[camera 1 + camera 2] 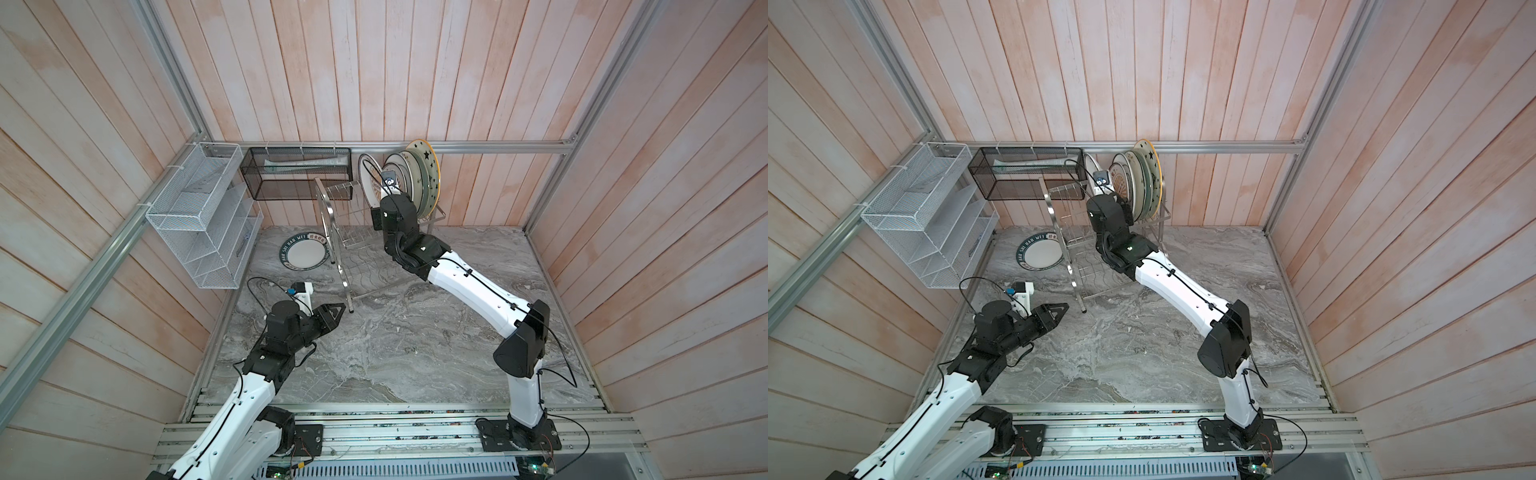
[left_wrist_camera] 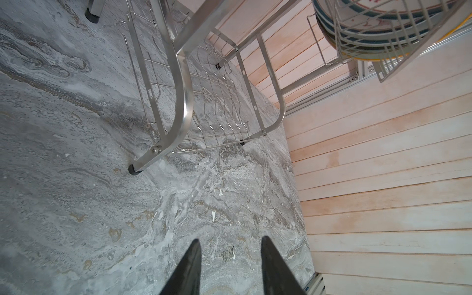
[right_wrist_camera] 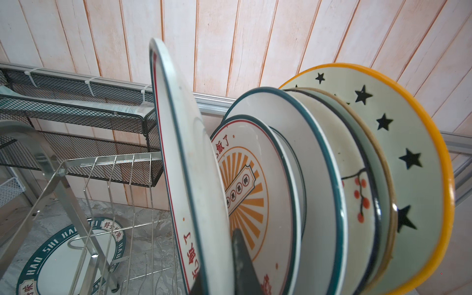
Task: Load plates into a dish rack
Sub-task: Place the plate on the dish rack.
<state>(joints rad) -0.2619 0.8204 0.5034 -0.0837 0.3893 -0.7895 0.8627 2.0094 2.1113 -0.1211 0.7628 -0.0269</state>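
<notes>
Right wrist view: the right gripper (image 3: 224,258) pinches the red-lettered plate (image 3: 184,158), upright in the dish rack (image 3: 112,163), with the other plates (image 3: 319,166) just beside it. The left gripper (image 2: 229,255), half open and empty, is the nearer one to the green-banded plate (image 1: 302,254), which lies flat on the bench (image 1: 395,353) off to its side.

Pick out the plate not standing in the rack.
The white plate with the green band lettered HAO SHI HAO WEI: it lies flat on the marble tabletop beside the dish rack, while the other plates stand on edge in its upper tier.
</notes>
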